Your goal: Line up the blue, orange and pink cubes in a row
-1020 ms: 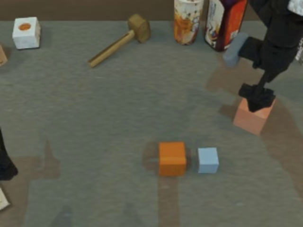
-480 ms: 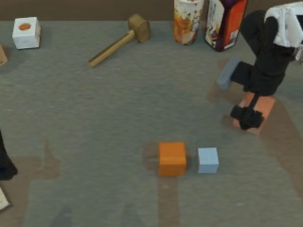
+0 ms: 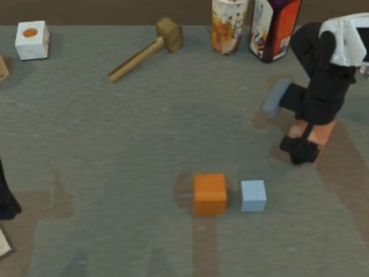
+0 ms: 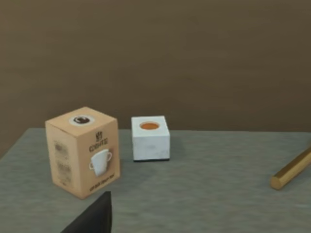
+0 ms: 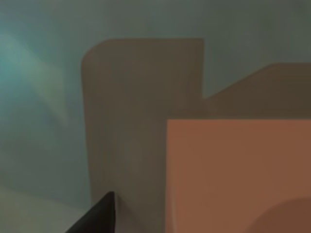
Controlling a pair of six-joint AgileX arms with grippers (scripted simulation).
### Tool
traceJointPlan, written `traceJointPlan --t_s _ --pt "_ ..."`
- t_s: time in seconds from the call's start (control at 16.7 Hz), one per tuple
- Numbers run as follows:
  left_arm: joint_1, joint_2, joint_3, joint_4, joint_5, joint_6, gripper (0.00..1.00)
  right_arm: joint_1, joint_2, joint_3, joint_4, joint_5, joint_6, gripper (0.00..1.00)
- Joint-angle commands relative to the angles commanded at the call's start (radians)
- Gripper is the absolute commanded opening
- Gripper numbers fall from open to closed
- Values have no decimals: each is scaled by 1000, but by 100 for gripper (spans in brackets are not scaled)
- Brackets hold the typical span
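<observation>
The orange cube and the small pale-blue cube sit side by side near the table's front middle, with a narrow gap between them. The salmon-pink cube stands apart at the right, farther back, and is mostly covered by my right arm. My right gripper is down at that cube's front-left side and open. In the right wrist view, the one black fingertip that shows stands clear of the pink cube's side. My left gripper is parked at the left edge, open and holding nothing.
Along the back stand a white cube with an orange dot, a wooden mallet, a can and a dark bottle. A tan coffee box stands beside the white cube.
My right gripper has dropped from above the pink cube and shifted forward and left, down to its side. The cubes and the left arm have not moved.
</observation>
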Motion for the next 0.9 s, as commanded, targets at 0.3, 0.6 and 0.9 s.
traceJointPlan --t_s 0.3,0.6,0.9 --pt "0 0 0 0 0 0 100 0 0 0 0 0 0 47" --pt "0 0 0 0 0 0 100 0 0 0 0 0 0 10" --pt "0 0 0 0 0 0 100 0 0 0 0 0 0 0"
